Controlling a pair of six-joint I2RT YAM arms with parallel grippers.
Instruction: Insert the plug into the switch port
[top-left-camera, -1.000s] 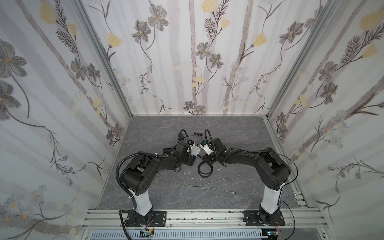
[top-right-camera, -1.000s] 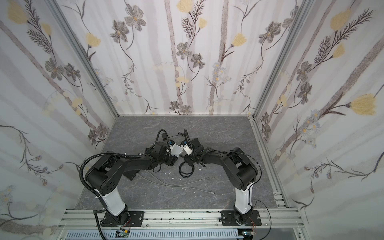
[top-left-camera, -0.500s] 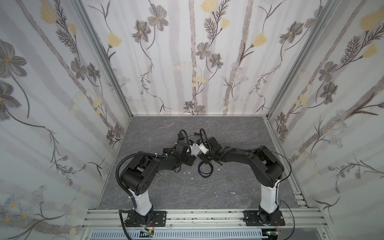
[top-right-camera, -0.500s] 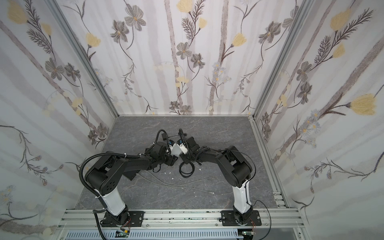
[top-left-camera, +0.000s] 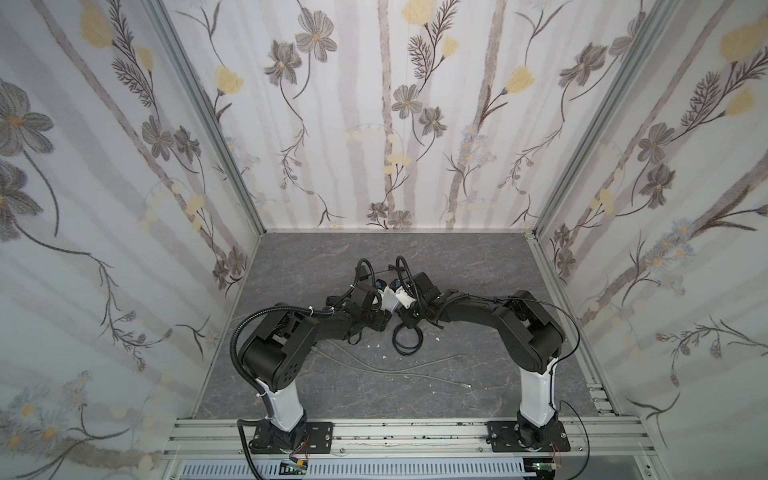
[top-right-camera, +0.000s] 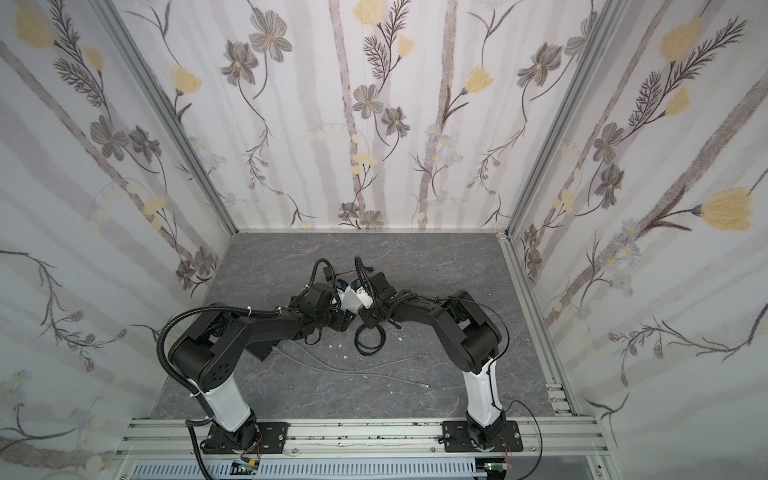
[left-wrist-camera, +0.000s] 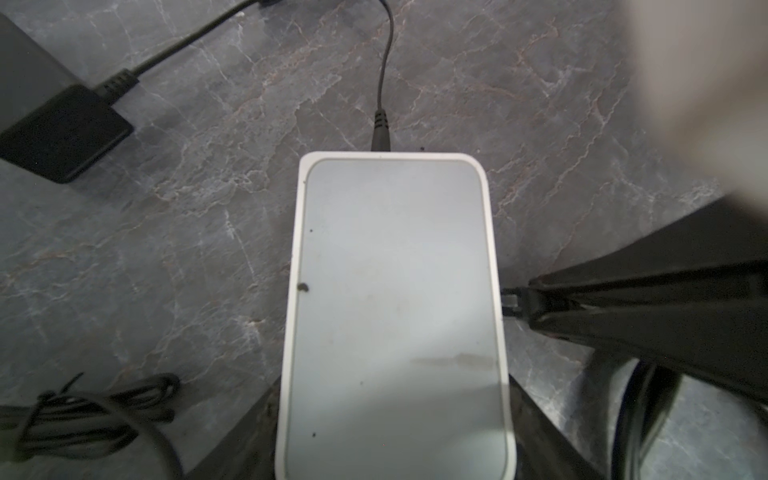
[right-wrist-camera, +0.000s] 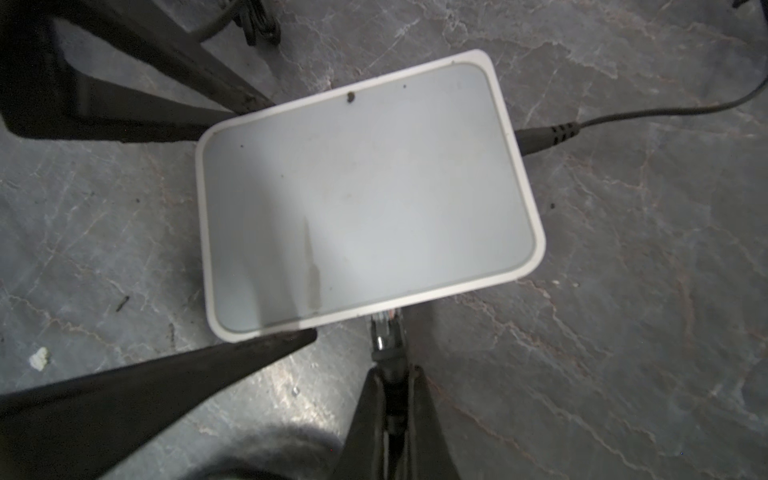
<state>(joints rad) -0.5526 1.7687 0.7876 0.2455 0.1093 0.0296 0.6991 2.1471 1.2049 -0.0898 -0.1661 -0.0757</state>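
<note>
Holds clear-tipped black plug (right-wrist-camera: 388, 332) at flat white box (right-wrist-camera: 365, 187) in closed right gripper (right-wrist-camera: 394, 372), clamps box in left gripper (left-wrist-camera: 395, 395); needs straight push home.

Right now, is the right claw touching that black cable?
Touching. The right wrist view shows the right gripper pinched shut on the black cable, just behind the plug.

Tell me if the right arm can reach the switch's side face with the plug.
Probably yes: the right pincer is shut on the plug, whose tip sits at the switch's side edge; nothing lies between.
</note>
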